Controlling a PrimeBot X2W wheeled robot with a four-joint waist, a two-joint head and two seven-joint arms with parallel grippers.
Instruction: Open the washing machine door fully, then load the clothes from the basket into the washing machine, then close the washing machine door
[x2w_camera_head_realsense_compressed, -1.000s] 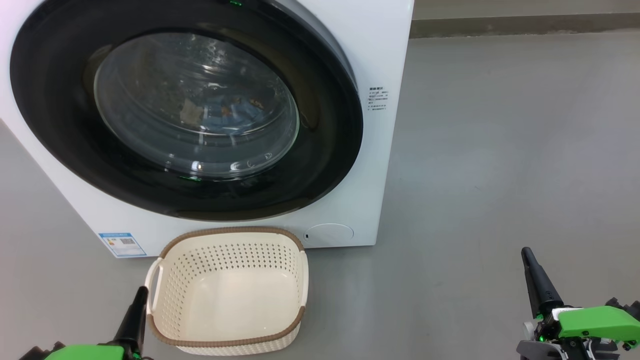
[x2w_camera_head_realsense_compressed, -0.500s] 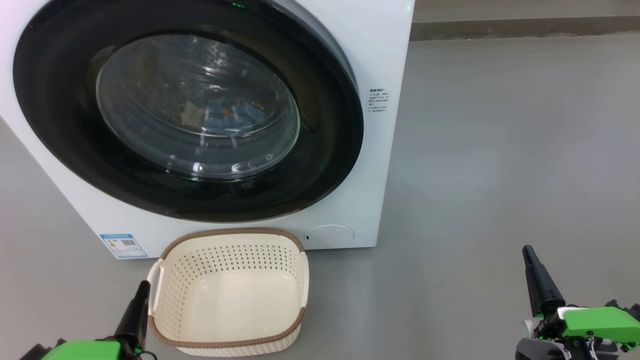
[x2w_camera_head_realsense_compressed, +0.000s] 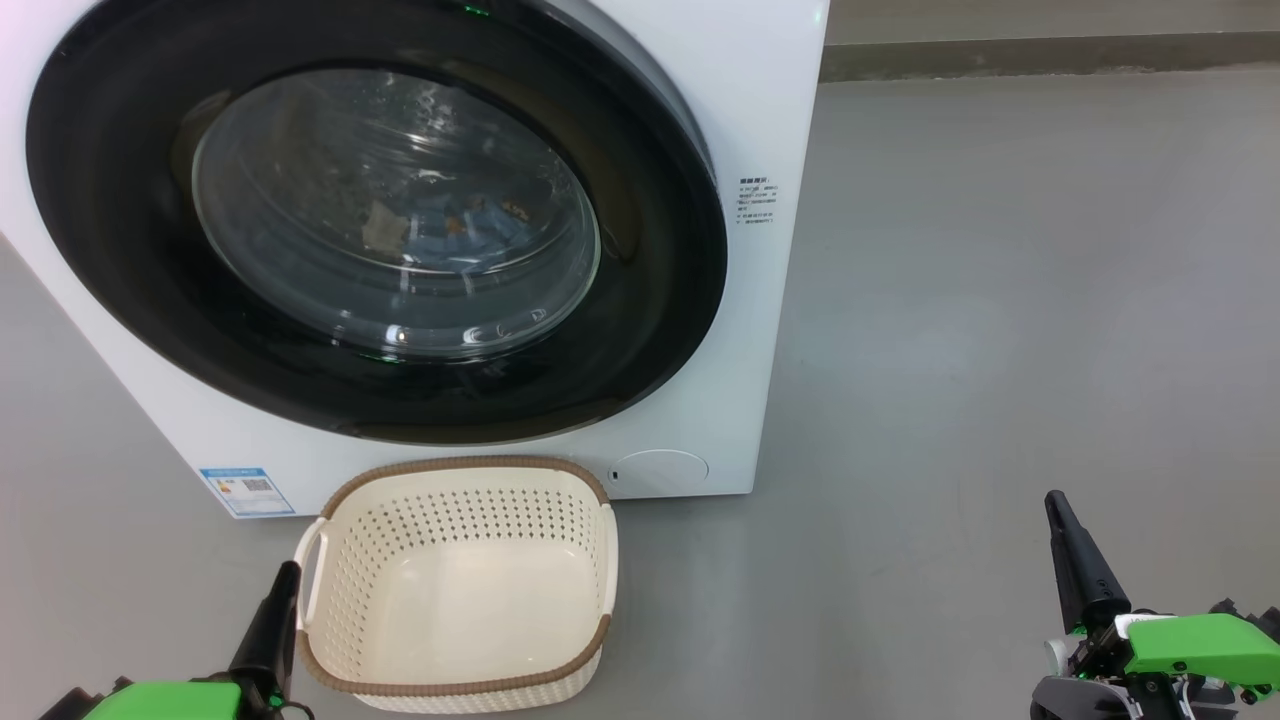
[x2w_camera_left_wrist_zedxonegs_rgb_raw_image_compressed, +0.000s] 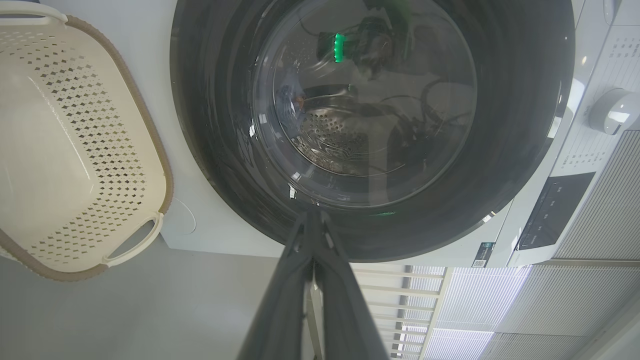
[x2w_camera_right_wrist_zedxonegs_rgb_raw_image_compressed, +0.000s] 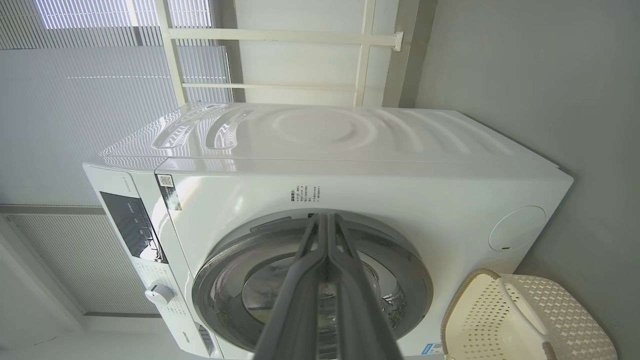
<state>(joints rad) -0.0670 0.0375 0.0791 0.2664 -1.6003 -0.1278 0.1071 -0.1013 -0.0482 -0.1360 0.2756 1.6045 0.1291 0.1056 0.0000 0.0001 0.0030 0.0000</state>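
The washing machine (x2w_camera_head_realsense_compressed: 765, 110) stands white and boxy at the upper left. Its door (x2w_camera_head_realsense_compressed: 660, 270), a glossy black ring around a glass bowl, lies flush against the front. Through the glass I see light-blue clothes (x2w_camera_head_realsense_compressed: 452, 224) with orange marks inside the drum. The cream basket (x2w_camera_head_realsense_compressed: 460, 464) with a brown rim sits on the floor before the machine, holding nothing. My left gripper (x2w_camera_head_realsense_compressed: 287, 573) is shut beside the basket's left handle and holds nothing. My right gripper (x2w_camera_head_realsense_compressed: 1053, 502) is shut over bare floor at the lower right. The wrist views show both finger pairs pressed together, left gripper (x2w_camera_left_wrist_zedxonegs_rgb_raw_image_compressed: 311, 216) and right gripper (x2w_camera_right_wrist_zedxonegs_rgb_raw_image_compressed: 325, 218).
Grey floor (x2w_camera_head_realsense_compressed: 1000, 330) spreads to the right of the machine, up to a dark skirting strip (x2w_camera_head_realsense_compressed: 1050, 52). A blue label (x2w_camera_head_realsense_compressed: 245, 490) and a round cover (x2w_camera_head_realsense_compressed: 658, 470) sit low on the machine's front. A knob (x2w_camera_left_wrist_zedxonegs_rgb_raw_image_compressed: 614, 111) and control panel (x2w_camera_left_wrist_zedxonegs_rgb_raw_image_compressed: 552, 210) lie along its top.
The head view shifted slightly a second ago, so the camera moved. Machine, basket and both grippers have stayed in place since.
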